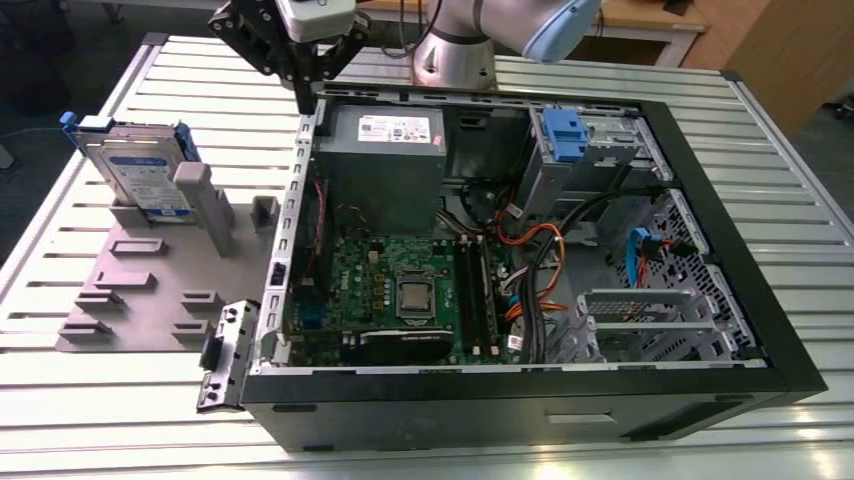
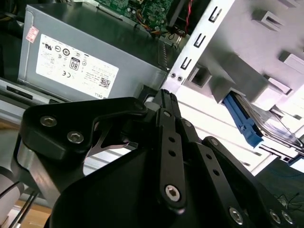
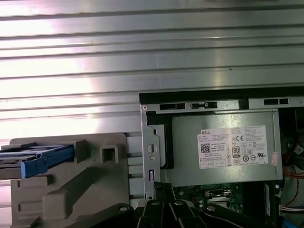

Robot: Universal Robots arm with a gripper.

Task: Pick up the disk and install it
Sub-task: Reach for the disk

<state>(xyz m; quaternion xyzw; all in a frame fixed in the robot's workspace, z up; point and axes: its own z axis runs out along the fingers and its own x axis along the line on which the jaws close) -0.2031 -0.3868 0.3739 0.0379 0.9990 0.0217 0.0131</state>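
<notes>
Disk (image 1: 136, 165) well apart, toward the exterior view's left of my claw (image 1: 306, 88).
It stands on edge in a holder (image 1: 134, 290); claw looks pinched narrow, empty.

This looks like a robotics lab or a workshop test cell, not a home or a shop. The desk (image 1: 787, 180) is bare slotted aluminium, ribbed from end to end, and a robot arm (image 1: 461, 50) rises at its far edge. An opened PC case (image 1: 534, 405) lies on its side on the desk, with its motherboard (image 1: 387, 285), power supply (image 1: 380, 165) and cables (image 1: 534, 255) all exposed. Just beside the case, on the exterior view's left, a grey jig (image 1: 147, 285) with moulded slots holds a disk (image 1: 134, 170) on edge. Plain wooden furniture (image 1: 781, 50) stands behind the desk.
</notes>
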